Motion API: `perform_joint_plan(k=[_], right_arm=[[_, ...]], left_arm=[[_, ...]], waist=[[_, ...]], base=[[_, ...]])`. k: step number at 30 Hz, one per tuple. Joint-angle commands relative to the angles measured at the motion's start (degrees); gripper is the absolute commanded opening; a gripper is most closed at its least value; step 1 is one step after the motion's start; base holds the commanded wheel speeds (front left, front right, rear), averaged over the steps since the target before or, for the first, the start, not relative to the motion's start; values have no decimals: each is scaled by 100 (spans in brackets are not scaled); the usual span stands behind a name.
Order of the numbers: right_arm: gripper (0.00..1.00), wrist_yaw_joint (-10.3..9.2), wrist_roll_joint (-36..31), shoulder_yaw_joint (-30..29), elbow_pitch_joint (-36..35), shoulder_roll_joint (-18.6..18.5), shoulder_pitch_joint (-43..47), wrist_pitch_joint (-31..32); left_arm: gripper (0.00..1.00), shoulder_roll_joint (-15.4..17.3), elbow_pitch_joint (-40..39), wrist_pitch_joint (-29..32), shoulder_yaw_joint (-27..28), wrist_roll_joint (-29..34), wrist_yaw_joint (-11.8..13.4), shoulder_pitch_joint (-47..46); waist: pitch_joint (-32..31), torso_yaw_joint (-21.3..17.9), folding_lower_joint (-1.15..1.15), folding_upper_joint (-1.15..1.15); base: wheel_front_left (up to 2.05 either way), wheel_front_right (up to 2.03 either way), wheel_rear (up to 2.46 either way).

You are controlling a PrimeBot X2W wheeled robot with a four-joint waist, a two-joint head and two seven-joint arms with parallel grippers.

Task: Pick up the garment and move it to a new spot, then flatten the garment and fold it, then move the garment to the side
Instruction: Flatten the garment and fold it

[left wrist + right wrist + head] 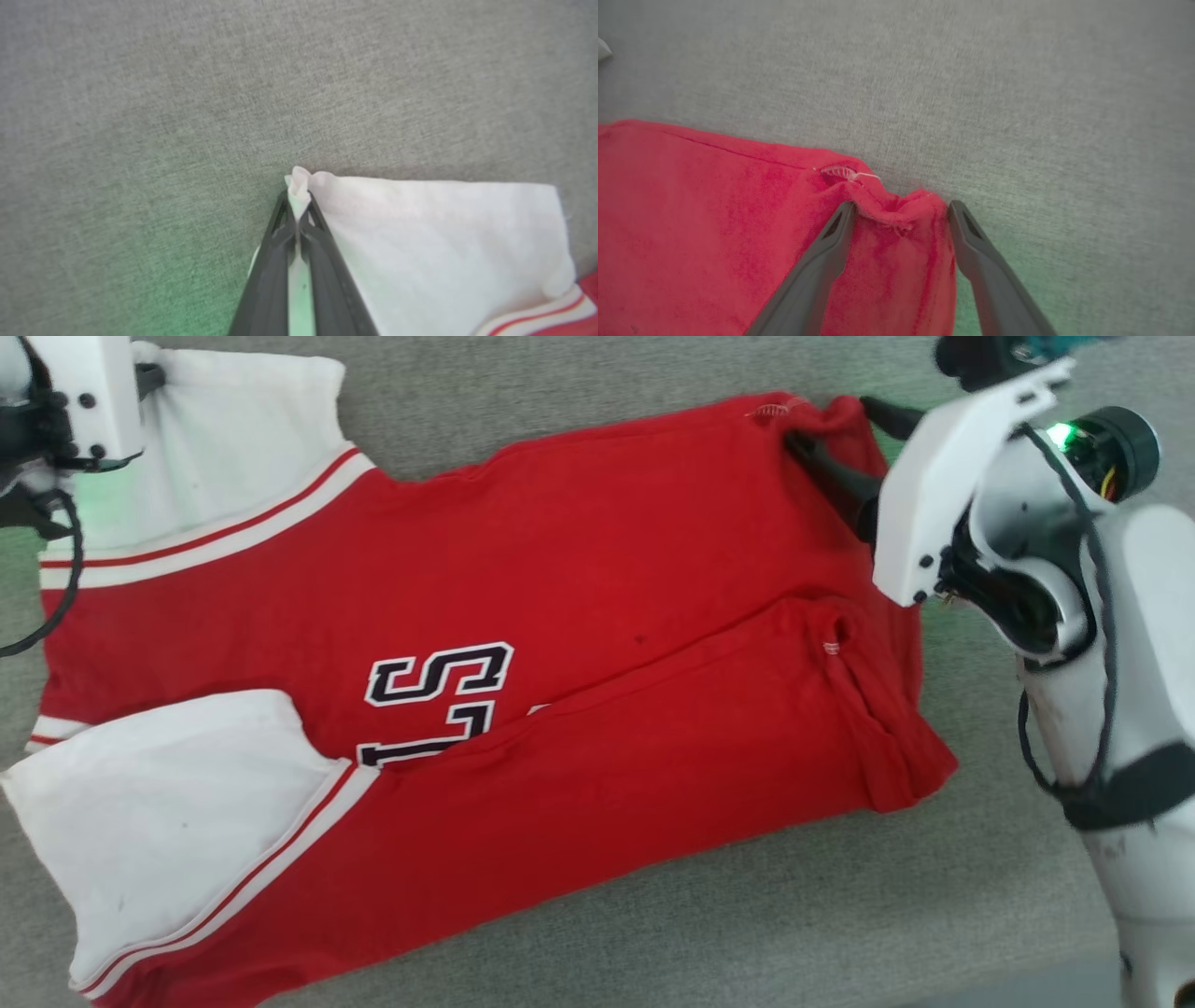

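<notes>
Currently the garment (597, 616) is laid flat on the grey fabric surface (653, 915), with one long side folded over. Its long axis is oriented across the surface from near left to far right. The white sleeves are pointed left and the red hem right.

A dark, white-outlined block "S" (439, 674) is read at mid-chest. The character beside it is partly covered by the fold and is not legible.

At the surface's far left, the left gripper (297, 205) is clamped on the far sleeve's corner, and white cloth is seen pinched between its fingers.

At the surface's far right, the right gripper (901, 210) is spread wide, with the bunched hem corner straddled, not pinched. Its pale forearm (1120, 728) is raised from the near right, with the wrist bent leftward.
</notes>
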Motion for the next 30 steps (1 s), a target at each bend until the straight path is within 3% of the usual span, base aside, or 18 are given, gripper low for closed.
perform_joint_plan(k=[1, 6, 7, 8, 10, 20, 25, 30], right_arm=[[100, -2, 29, 61, 137, -29, -94, 117], [100, -2, 240, 559, 1097, -54, -305, 1160], [71, -2, 297, 623, 1230, -73, -291, 1352], [0, -1, 354, 683, 1300, -86, -304, 1485], [0, -1, 405, 750, 1335, -151, -373, 1619], [0, -5, 550, 472, 746, -706, -423, 889], [0, -4, 560, 297, 238, -965, -15, 571], [0, -4, 508, -9, -416, -1173, 554, 438]], left_arm=[[0, -164, 114, 20, -162, 8, -30, 225], [0, -352, 315, -147, -122, -41, -145, 165], [0, -375, 343, -185, -132, -2, -173, 150], [0, -407, 376, -233, -135, 21, -206, 129], [0, -459, 439, -320, -132, 45, -260, 91], [0, -471, 349, -435, 93, -175, -521, -44], [0, -299, -129, -297, 77, -259, -408, 156], [0, 76, -1113, -50, -11, -278, -110, 484]], waist=[[15, 51, 0, 0], [4, 198, 0, 0], [-3, 227, 0, 0], [-11, 258, 0, 0], [-42, 316, 0, 0], [-493, 663, 0, 0], [-793, 862, 0, 0], [-1052, 1053, 0, 0]], base=[[0, 0, 0], [0, 0, 0], [0, 0, 0], [0, 0, 0], [0, 0, 0], [0, 0, 0], [0, 0, 0], [0, 0, 0]])
